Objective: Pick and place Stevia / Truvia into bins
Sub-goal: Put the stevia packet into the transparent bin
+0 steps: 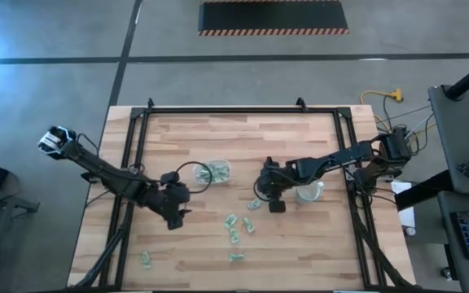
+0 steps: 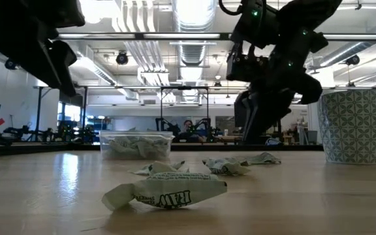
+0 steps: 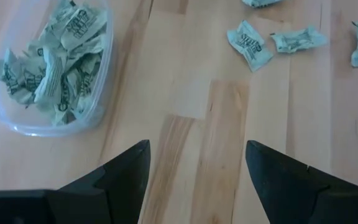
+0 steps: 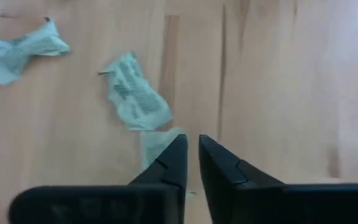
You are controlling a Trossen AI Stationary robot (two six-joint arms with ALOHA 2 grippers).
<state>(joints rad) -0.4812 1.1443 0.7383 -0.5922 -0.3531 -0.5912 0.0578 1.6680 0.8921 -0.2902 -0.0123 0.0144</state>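
Pale green and white sweetener packets lie scattered on the wood (image 1: 234, 232), (image 2: 165, 191), several of them near the table's middle and one near the left front (image 1: 146, 259). A shallow clear tub (image 1: 212, 172) (image 3: 51, 68) holds a heap of packets. A round cup with a green pattern (image 1: 308, 192) (image 2: 352, 125) stands to its right. My left gripper (image 1: 174, 215) (image 3: 197, 162) hovers open over bare wood, on the near-left side of the tub. My right gripper (image 1: 275, 202) (image 4: 192, 155) is shut, low over the table, left of the cup. One packet (image 4: 156, 142) is partly hidden behind one of its fingers. My right gripper points down at the table with its fingers shut. A packet (image 4: 156, 142) shows beside one fingertip and runs under it. I cannot tell whether the fingers touch it, because the finger covers that spot.
Black rails (image 1: 133, 163) frame the tabletop on the left, far and right sides. Two more packets (image 4: 135, 93), (image 4: 17, 53) lie just past my right gripper. Bare wood stretches between the tub and the loose packets (image 3: 197, 93).
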